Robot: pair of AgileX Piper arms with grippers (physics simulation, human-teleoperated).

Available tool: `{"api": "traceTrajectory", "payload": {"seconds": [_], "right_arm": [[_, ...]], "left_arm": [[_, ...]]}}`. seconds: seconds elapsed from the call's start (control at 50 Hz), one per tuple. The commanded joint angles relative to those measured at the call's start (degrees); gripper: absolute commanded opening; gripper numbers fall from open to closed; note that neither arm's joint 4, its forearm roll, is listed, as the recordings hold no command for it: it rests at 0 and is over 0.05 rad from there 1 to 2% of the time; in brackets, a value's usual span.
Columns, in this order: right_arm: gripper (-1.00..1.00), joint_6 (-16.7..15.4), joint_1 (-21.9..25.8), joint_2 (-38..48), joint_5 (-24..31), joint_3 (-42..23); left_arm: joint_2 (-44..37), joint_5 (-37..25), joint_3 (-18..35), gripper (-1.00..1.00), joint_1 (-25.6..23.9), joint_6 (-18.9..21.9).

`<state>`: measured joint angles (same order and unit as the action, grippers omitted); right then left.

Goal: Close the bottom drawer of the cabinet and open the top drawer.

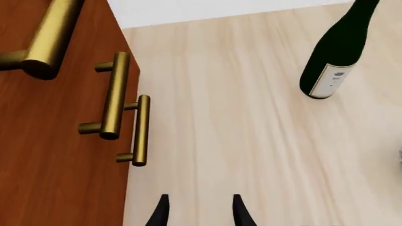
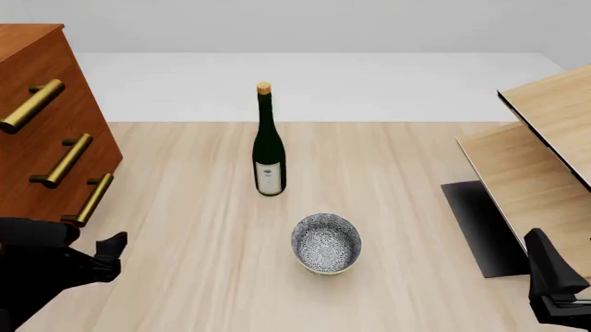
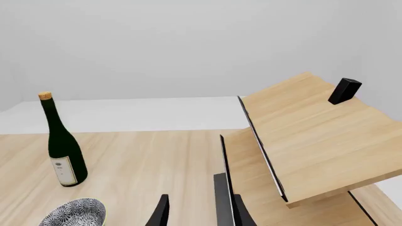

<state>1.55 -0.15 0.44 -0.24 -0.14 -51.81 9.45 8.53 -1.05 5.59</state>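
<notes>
The cabinet (image 2: pixel 23 162) stands at the table's left edge; it also fills one side of the left wrist view (image 1: pixel 50 150). The top drawer's brass handle (image 2: pixel 32 105) (image 1: pixel 50 37), the middle handle (image 2: pixel 63 160) and the bottom drawer's handle (image 2: pixel 93 199) (image 1: pixel 141 129) all show. The cabinet's front looks flat, and I cannot tell whether any drawer stands out. My left gripper (image 2: pixel 111 254) (image 1: pixel 201 212) is open and empty, just in front of the bottom handle and apart from it. My right gripper (image 2: pixel 547 266) (image 3: pixel 201 214) is open and empty at the near right.
A dark green wine bottle (image 2: pixel 268 149) stands mid-table, with a patterned bowl (image 2: pixel 326 242) in front of it. Pale plywood boards (image 2: pixel 544 138) lean at the right above a black panel (image 2: pixel 475 221). A small black block (image 3: pixel 344 90) sits on the upper board.
</notes>
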Motion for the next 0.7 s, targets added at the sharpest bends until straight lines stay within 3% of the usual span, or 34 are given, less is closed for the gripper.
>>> {"api": "traceTrajectory", "payload": {"seconds": [0.02,0.22,0.46,0.64,0.66,0.7], "right_arm": [[1.0,0.09,-0.03,0.01,-0.02,-0.01],[1.0,0.18,0.0,-0.16,0.16,-0.01],[1.0,0.26,-0.02,-0.15,0.13,-0.03],[1.0,0.27,-0.07,-0.18,0.12,-0.02],[1.0,0.26,-0.09,-0.18,0.12,-0.01],[1.0,0.27,-0.11,-0.19,0.12,-0.01]], "left_arm": [[5.97,-8.05,3.66,1.0,-3.97,-1.39],[9.25,-14.03,8.12,1.0,-7.04,-2.23],[10.3,-16.97,11.55,1.0,-10.34,-2.86],[12.19,-18.4,13.51,1.0,-11.2,0.63],[14.08,-18.56,13.51,1.0,-11.05,4.53],[14.22,-18.79,13.99,1.0,-11.87,4.85]]}}
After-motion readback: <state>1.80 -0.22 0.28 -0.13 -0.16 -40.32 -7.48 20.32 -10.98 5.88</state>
